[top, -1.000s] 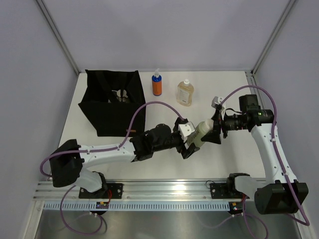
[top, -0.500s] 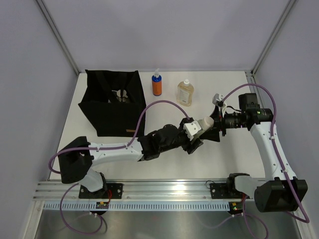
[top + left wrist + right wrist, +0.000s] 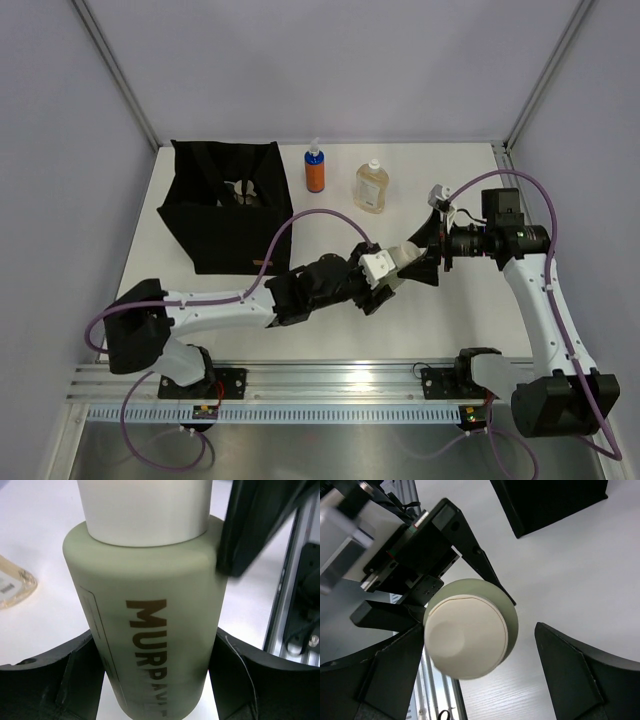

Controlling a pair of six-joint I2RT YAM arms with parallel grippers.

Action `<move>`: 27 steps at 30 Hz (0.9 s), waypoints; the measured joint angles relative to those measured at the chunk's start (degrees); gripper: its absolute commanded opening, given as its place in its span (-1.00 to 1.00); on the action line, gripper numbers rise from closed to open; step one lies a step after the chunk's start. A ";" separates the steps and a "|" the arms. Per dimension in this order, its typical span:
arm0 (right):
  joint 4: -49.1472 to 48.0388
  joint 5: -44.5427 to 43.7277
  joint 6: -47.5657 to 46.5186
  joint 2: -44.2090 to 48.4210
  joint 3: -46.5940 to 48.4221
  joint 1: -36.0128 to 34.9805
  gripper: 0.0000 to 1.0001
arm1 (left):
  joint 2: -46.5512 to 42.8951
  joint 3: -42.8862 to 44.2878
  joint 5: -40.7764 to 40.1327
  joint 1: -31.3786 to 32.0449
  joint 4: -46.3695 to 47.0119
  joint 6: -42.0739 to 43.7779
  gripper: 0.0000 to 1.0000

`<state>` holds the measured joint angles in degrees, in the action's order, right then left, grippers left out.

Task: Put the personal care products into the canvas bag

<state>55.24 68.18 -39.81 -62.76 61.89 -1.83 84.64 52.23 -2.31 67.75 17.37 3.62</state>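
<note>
My left gripper (image 3: 390,272) is shut on the pale green bottle (image 3: 404,257) with a cream cap and holds it above the table's middle. In the left wrist view the bottle (image 3: 150,595) fills the gap between both fingers (image 3: 65,680). My right gripper (image 3: 426,256) is open, its jaws spread around the cap end (image 3: 467,630), with the right finger (image 3: 580,675) clearly apart from it. The black canvas bag (image 3: 228,205) stands open at the far left. An orange spray bottle (image 3: 315,170) and a clear amber bottle (image 3: 371,187) stand at the back.
Pale shapes show inside the bag's mouth (image 3: 240,190). The aluminium rail (image 3: 330,385) runs along the near edge, and frame posts stand at the back corners. The amber bottle shows at the left edge of the left wrist view (image 3: 12,582).
The left gripper has closed in on the green bottle and shifted with it slightly left. The right gripper has opened and eased back to the right.
</note>
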 measured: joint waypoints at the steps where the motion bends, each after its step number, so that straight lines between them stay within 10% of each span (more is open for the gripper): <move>1: -0.79 -0.07 1.03 0.55 -0.11 0.00 0.99 | -0.96 -1.09 0.20 -0.04 -1.03 0.24 -1.00; 15: -16.70 -7.61 18.16 2.40 0.48 0.24 0.99 | -13.40 -4.33 2.25 -5.35 -21.92 0.00 -1.00; 21: -23.30 -8.76 21.51 4.61 -2.93 5.16 0.99 | -15.50 19.32 -4.15 -9.40 -51.06 2.78 -1.00; 27: -23.50 -8.52 20.57 4.83 -4.00 6.38 0.99 | -20.02 36.00 -7.39 -20.33 -60.87 10.12 -1.00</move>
<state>31.75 59.66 -19.25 -57.93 57.89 4.56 64.62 88.23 -9.69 47.42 -43.51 13.74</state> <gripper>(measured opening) 0.993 0.731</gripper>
